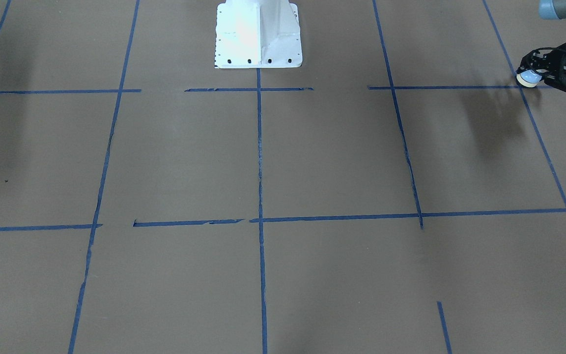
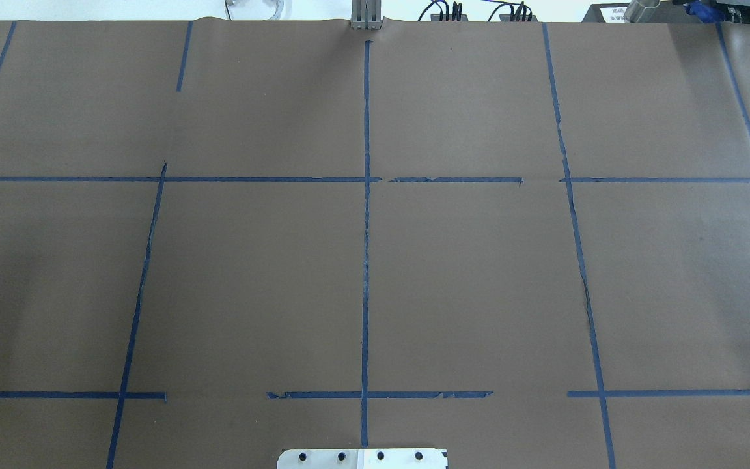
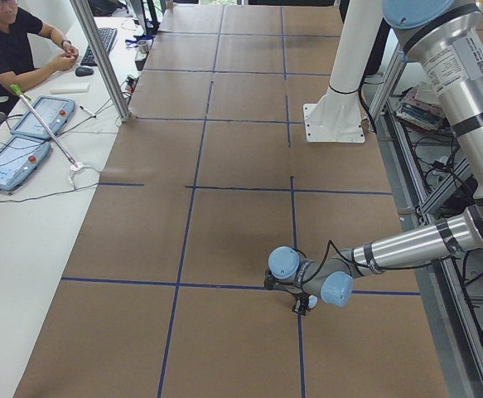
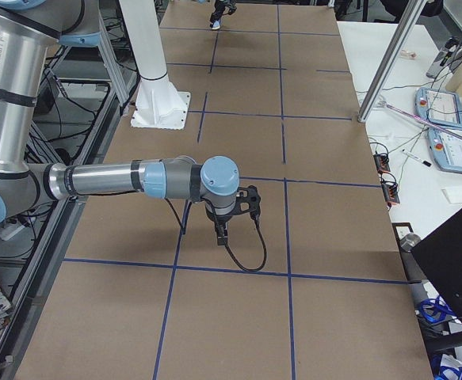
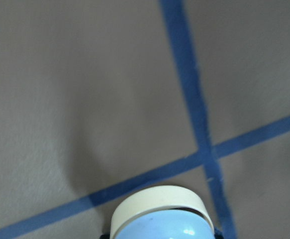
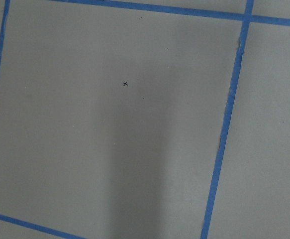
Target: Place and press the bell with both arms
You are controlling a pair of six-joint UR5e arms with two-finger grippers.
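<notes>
The light-blue bell [image 1: 528, 77] with its cream base ring is upright inside my left gripper [image 1: 544, 70], which is shut on it. It is held low over a blue tape crossing, at the far right of the front-facing view. In the left wrist view the bell [image 5: 160, 215] fills the bottom edge, with its cream ring facing the table. It also shows small and far off in the right side view [image 4: 215, 24]. My right gripper [image 4: 249, 199] hangs well above the table's other end. It shows only in that side view, and it is open.
The white bolted pedestal [image 1: 258, 34] stands mid-table at the robot's side. Brown paper with a blue tape grid [image 2: 366, 260] covers the table. An operator [image 3: 9, 41] sits at a side desk with tablets, behind a metal post [image 3: 100, 58].
</notes>
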